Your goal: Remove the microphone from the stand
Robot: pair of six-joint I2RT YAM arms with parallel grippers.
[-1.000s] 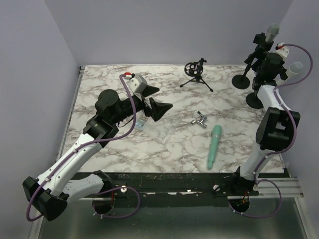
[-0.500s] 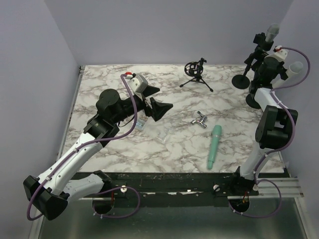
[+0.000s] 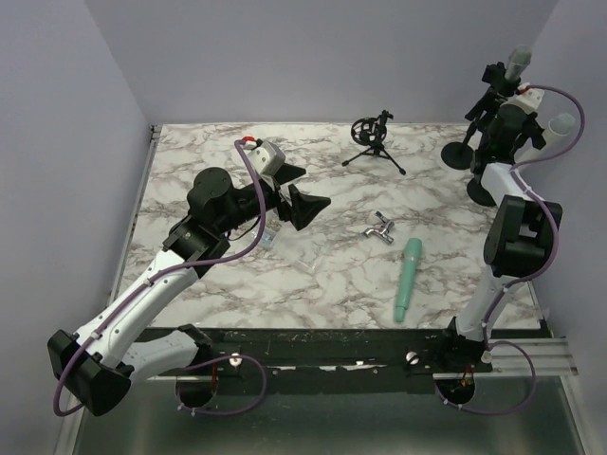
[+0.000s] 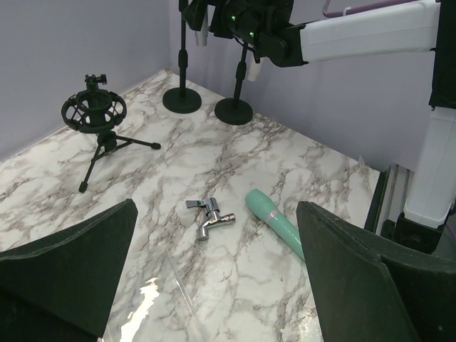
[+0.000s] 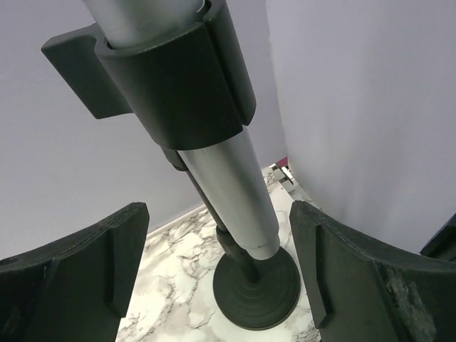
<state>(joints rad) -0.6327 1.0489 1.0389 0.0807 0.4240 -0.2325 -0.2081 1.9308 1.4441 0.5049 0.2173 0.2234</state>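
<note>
The right gripper (image 5: 217, 263), spread wide and empty, faces the silver cylindrical microphone (image 5: 222, 178) clipped in its black round-based stand (image 5: 256, 291), close beside the lilac wall (image 5: 356, 92). The left gripper (image 4: 217, 206) hangs open and empty above the white marble table (image 4: 299, 160).

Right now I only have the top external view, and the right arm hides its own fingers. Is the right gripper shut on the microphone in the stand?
Observer: No. In the right wrist view the right gripper is open, with a finger on each side of the silver microphone and a gap on both sides.
Reviewer: Is the microphone seated in its holder?
Observer: Yes. The black clip wraps its body, and its lower end sticks out below the clip, with the round base beneath.
Reviewer: And the left gripper?
Observer: The left wrist view shows the left gripper open, with nothing between its fingers.
</note>
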